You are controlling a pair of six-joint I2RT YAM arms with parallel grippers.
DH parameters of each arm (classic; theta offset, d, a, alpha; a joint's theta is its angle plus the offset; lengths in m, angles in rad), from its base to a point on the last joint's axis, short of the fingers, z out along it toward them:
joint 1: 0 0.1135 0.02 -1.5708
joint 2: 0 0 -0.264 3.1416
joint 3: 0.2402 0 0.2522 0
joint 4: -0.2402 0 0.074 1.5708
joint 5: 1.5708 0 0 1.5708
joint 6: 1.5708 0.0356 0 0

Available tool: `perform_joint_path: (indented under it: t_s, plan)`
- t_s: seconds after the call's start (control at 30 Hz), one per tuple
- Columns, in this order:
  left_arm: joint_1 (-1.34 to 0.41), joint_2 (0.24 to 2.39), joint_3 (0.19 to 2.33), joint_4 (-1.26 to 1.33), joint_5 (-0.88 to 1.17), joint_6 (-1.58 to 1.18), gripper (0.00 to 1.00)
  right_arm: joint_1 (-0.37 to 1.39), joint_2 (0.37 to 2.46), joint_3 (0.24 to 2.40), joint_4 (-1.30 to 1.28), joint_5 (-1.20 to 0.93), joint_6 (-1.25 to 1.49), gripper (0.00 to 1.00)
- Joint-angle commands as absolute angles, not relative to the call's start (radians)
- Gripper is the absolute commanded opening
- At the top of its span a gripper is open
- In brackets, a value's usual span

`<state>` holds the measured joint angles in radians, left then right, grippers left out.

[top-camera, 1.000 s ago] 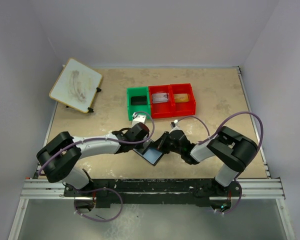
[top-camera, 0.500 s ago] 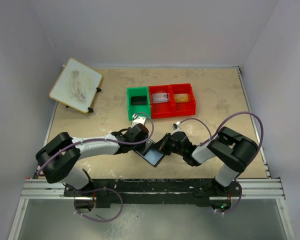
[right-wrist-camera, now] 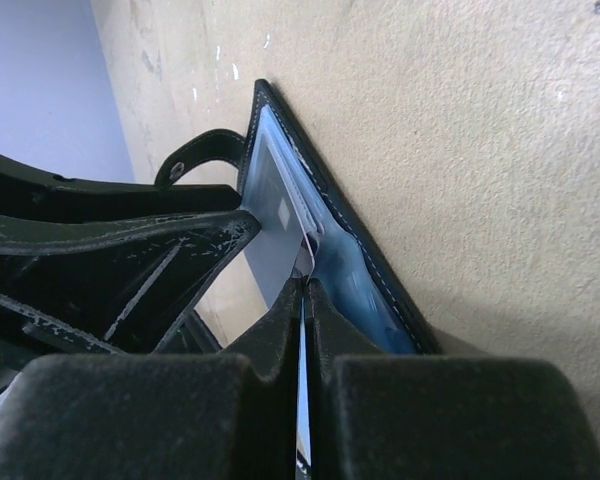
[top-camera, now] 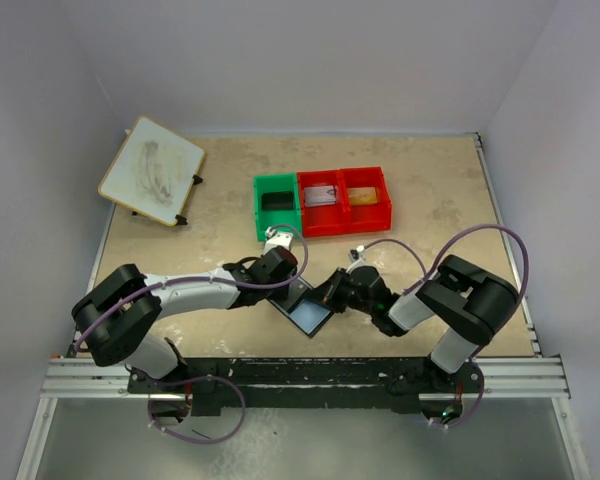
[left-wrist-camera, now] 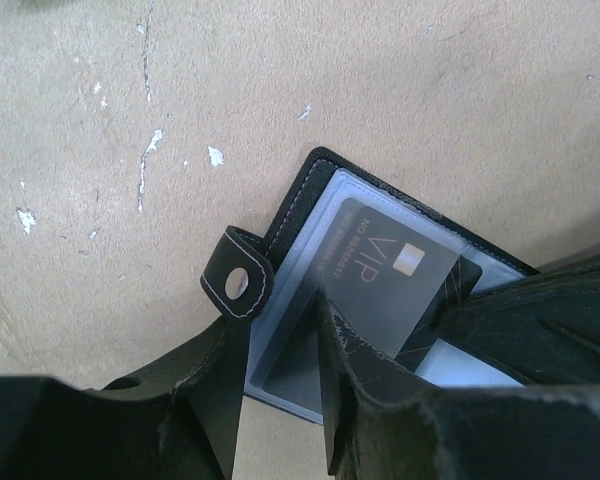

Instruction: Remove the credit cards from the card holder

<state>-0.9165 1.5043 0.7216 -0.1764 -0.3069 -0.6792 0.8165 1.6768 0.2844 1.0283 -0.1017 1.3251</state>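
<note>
The left arm (top-camera: 185,290) and the right arm (top-camera: 420,305) stretched low and inward from their bases, wrists almost meeting mid-table. The left gripper (left-wrist-camera: 280,340) pointed downward, fingers (left-wrist-camera: 355,390) slightly parted. The right gripper (right-wrist-camera: 303,290) lay tilted, fingers pressed together.

My left arm (top-camera: 190,290) and right arm (top-camera: 410,310) are white tubes with bulky black joints, trailing mauve cables (top-camera: 480,231), and I see scuffed black fingers (left-wrist-camera: 380,420) on the left gripper (left-wrist-camera: 278,330).
</note>
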Motion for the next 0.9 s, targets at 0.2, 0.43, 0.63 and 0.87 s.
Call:
perform_joint_path:
  t_s: [0.2, 0.43, 0.63, 0.87]
  plan:
    - [-0.919, 1.504, 0.725, -0.178, -0.295, -0.678, 0.27, 0.806, 1.551, 0.298, 0.921, -0.133, 1.331, 0.0]
    - [-0.919, 1.504, 0.723, -0.182, -0.3, -0.68, 0.25, 0.803, 1.532, 0.303, 0.855, -0.144, 1.349, 0.0]
    - [-0.918, 1.503, 0.719, -0.184, -0.305, -0.68, 0.24, 0.801, 1.517, 0.283, 0.857, -0.14, 1.363, 0.0]
    - [-0.918, 1.502, 0.718, -0.183, -0.307, -0.679, 0.23, 0.8, 1.489, 0.27, 0.827, -0.128, 1.369, 0.0]
